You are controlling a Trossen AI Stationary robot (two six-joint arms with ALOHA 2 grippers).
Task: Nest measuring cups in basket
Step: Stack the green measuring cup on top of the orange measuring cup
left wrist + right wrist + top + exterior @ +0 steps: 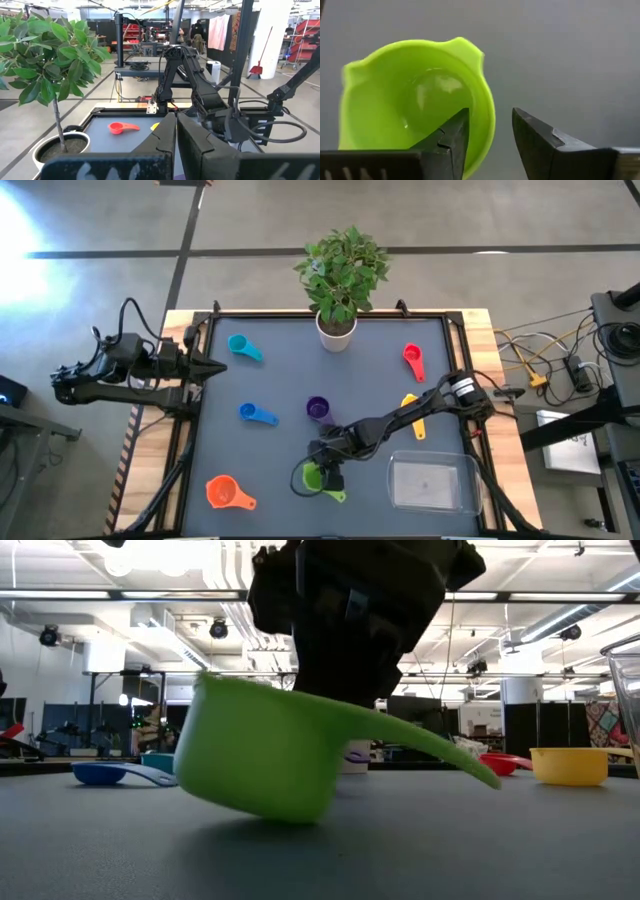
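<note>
Here the right gripper (pixel 490 135) straddles the green cup's (pixel 318 478) rim, one finger inside, one outside; grip unclear. Cup tilted on the table (pixel 280 450), left of the basket (pixel 430 483). Beyond: purple cup (pixel 318 408). Left gripper (pixel 215 366) clenched shut, at left edge.

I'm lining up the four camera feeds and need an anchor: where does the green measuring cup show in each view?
High view: green measuring cup at lower centre, under the right gripper, left of the basket.
Low view: green measuring cup fills the middle, tilted, handle pointing right.
Left wrist view: not in it.
Right wrist view: green measuring cup at left, one of the jaws inside its rim.
Shared landmark: the red cup.
</note>
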